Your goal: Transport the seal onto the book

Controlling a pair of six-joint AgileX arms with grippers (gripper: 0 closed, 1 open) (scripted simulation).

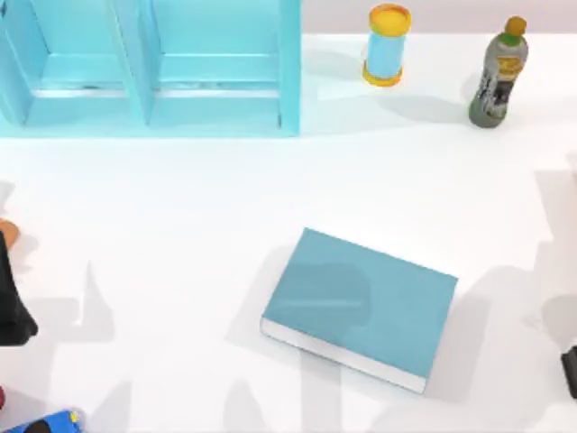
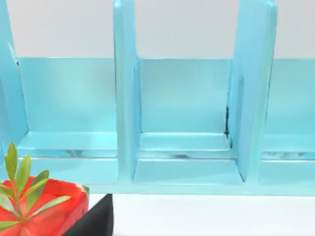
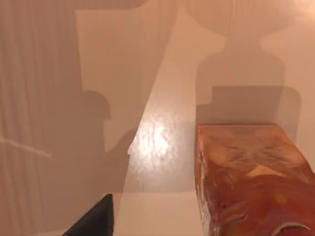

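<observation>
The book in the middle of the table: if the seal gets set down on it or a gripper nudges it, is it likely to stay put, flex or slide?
The book lies flat and closed, so it probably cannot tip or roll. Its thick hardcover looks stiff, so it likely won't flex. The smooth cover and glossy table suggest a sideways push might slide it.

Bystanders on the white table

A large light-blue shelf unit (image 1: 149, 68) with open compartments stands at the far left; beside it to the right are an upright blue cylinder with yellow cap and base (image 1: 388, 45) and a grey-green bottle with an orange cap (image 1: 498, 77). The left wrist view shows a red faceted pot holding a green leafy sprig (image 2: 42, 209) before the shelf.
</observation>
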